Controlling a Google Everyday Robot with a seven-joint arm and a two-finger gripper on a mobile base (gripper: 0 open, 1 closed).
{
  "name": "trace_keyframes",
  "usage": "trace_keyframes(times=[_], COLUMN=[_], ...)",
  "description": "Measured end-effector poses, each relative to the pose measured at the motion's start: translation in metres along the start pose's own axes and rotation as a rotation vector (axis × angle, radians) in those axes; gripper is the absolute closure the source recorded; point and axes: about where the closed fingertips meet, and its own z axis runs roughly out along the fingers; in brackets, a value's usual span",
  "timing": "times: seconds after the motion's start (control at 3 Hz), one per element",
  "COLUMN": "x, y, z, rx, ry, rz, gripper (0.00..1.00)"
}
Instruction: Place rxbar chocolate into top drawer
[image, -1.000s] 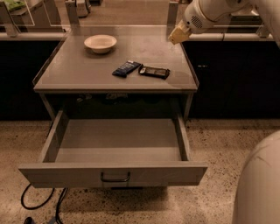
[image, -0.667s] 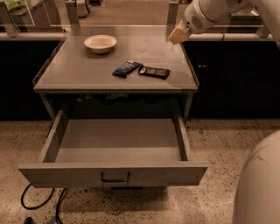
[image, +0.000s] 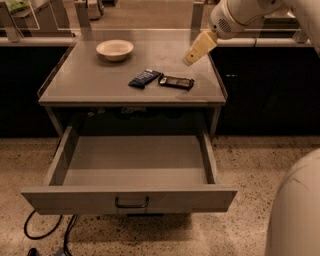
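Grey tabletop (image: 90, 85) carries the rxbar chocolate (image: 176, 82), lying flat just beside a dark blue wrapped bar (image: 144, 78), with a pale bowl (image: 115, 49) farther back. My gripper (image: 189, 61) hangs above the right rear, well apart from the bar; open or closed, I cannot tell. Below, the top drawer (image: 75, 199) stands pulled out.

A flat grey metal bench (image: 90, 85) stands on a speckled stone floor (image: 250, 155). A round cream bowl (image: 115, 49) sits on the bench near the back, left of the middle. A dark blue wrapped bar with white print (image: 144, 78) lies flat and slanted near the middle of the bench, well apart from the bowl. The hand (image: 188, 60) hangs over the bench's back right part. Thin black cables (image: 37, 227) curl on the floor at the bottom left.
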Motion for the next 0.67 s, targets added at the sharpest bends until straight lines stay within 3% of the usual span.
trace_keyframes(times=[0.67], x=[-0.002], y=[-0.008], z=[0.013], rx=[-0.024], ry=[-0.011], rz=[0.007], gripper=[0.0])
